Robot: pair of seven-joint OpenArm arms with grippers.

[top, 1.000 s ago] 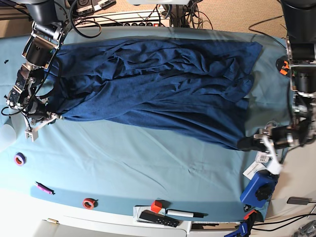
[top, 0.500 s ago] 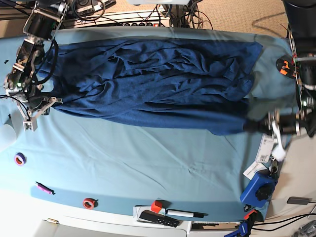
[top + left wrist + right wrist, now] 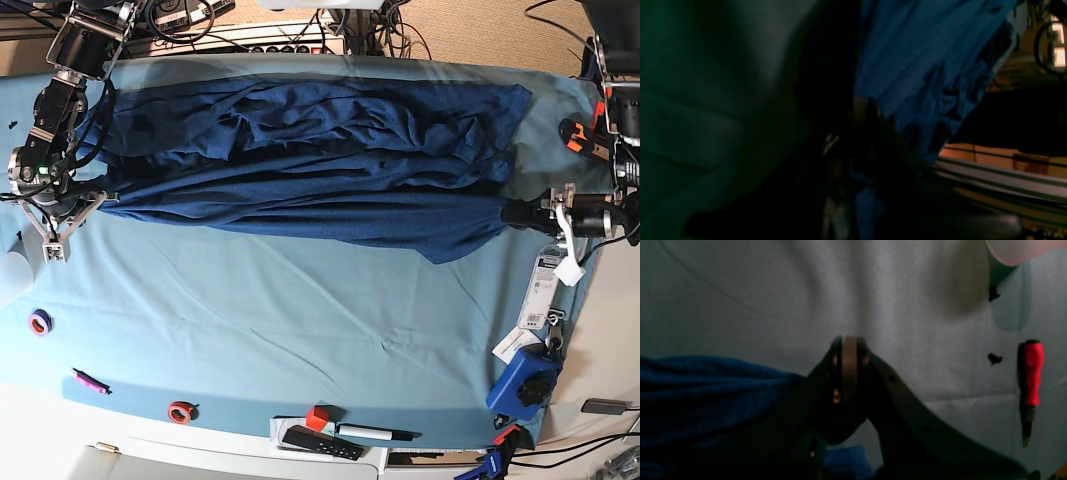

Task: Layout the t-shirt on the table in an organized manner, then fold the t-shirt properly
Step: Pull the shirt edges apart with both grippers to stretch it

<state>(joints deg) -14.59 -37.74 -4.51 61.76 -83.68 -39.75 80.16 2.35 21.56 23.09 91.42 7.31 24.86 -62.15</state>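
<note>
- The table [image 3: 300,330] is the biggest thing here, with its light teal cloth running under both hands and out past them on every side.
- The t-shirt [image 3: 310,160] is a big dark blue wrinkly mass pulled out long between the two hands, lying on the far half of the table; its near edge slants down from the right hand to a hanging point short of the left hand, then turns back up to it.
- The right hand [image 3: 88,195] sits at one end of the shirt, pinched closed on the fabric. In the right wrist view the hand [image 3: 848,350] has its fingers pressed together, blue cloth bunched right beside and below them.
- The left hand [image 3: 512,214] is at the opposite end, clamped on the shirt's corner. The left wrist view is super dark, but blue fabric hangs right at the hand [image 3: 862,106] and stretches away from it.
- A red-handled screwdriver [image 3: 1028,383] lies on the cloth off to the side of the right hand, well apart from it.
</note>
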